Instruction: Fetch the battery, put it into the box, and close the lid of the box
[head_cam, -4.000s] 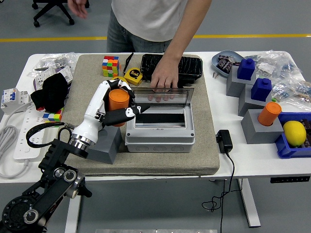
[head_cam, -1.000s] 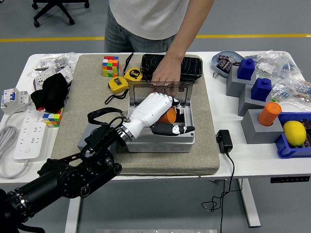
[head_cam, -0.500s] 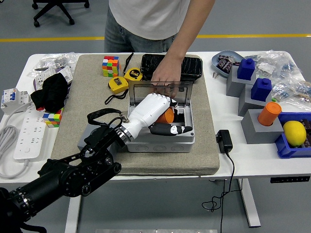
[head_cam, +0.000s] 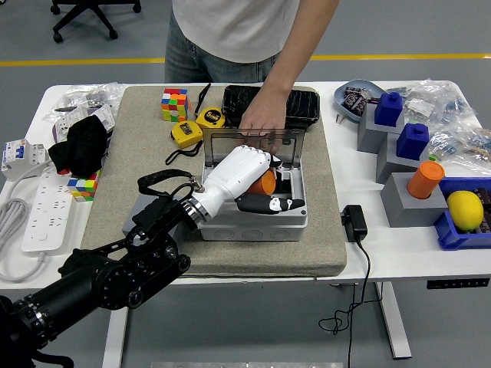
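From the head view, the robot's left hand [head_cam: 247, 178] reaches in from the left, over the grey box [head_cam: 253, 220] that sits on the tan mat [head_cam: 138, 153]. The hand's fingers are curled around the orange battery [head_cam: 265, 182], and the thumb sticks out to the right. Only a small orange bit of the battery peeks out under the white hand. The battery is down inside the open box, in its far half. It looks like the fetching part is done, and the putting-in part is almost done, but the hand has not let go yet. After that the lid must be shut. The clear lid [head_cam: 265, 139] stands up at the far side of the box. A person's hand [head_cam: 259, 123] is behind the lid and holds it open. Which way the battery points is hard to tell, because the hand hides most of it. My guess is that its long side leans, with one end tipped toward the right, but I cannot be sure. The robot's right hand is not in the picture.
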Controlling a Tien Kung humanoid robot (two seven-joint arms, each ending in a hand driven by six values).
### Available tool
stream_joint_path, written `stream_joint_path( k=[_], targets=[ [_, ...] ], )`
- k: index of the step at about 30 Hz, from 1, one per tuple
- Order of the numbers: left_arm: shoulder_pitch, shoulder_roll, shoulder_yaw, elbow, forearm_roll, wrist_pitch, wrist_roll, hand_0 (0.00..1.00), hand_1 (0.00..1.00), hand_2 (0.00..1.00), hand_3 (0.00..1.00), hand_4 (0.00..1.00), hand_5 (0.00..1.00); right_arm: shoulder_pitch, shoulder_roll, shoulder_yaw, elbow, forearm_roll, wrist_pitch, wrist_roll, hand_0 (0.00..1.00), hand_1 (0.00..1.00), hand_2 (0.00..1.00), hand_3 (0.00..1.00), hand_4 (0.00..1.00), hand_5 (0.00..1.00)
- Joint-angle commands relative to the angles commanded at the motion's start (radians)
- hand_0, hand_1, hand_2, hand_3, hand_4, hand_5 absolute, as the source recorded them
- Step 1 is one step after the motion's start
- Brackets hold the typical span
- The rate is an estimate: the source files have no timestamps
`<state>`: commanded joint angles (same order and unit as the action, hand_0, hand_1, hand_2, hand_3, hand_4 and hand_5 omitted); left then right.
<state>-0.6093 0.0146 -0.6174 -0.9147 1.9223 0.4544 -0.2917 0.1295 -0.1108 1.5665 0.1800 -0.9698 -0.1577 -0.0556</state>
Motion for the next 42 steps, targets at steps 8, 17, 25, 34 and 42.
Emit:
stream_joint_path(
  k=[8,17,25,34,42],
  targets=[
    [0.001,0.001,-0.002,0.001,0.006,-0.012,-0.001,0.333,0.587,0.464,0.468,0.972,0.932,0.001,0.000,0.001,0.000,0.001,0.001,0.001,0.974,0.782,0.746,0.796,0.998,0.998],
    [0.001,0.002,-0.007,-0.002,0.009,-0.017,-0.002,0.559,0.616,0.519,0.504,0.978,0.969,0.001,0.001,0.003,0.000,0.000,0.002,0.001,0.974,0.781,0.746,0.796,0.998,0.998],
    [0.004,0.011,-0.017,-0.025,0.009,-0.011,-0.007,0.572,0.592,0.510,0.498,0.982,0.976,0.000,0.001,0.004,0.000,-0.001,0.002,0.000,0.973,0.781,0.746,0.795,0.998,0.998],
    [0.009,0.022,-0.011,-0.051,0.012,-0.007,-0.016,0.541,0.562,0.502,0.492,0.984,0.977,-0.002,0.001,0.004,0.000,-0.002,0.001,0.000,0.973,0.782,0.746,0.795,0.998,0.998],
    [0.013,0.042,-0.004,-0.125,-0.013,-0.001,-0.043,0.443,0.463,0.468,0.476,0.989,0.988,-0.005,0.001,0.004,0.000,-0.002,0.000,-0.001,0.973,0.781,0.746,0.795,0.998,0.998]
  ],
)
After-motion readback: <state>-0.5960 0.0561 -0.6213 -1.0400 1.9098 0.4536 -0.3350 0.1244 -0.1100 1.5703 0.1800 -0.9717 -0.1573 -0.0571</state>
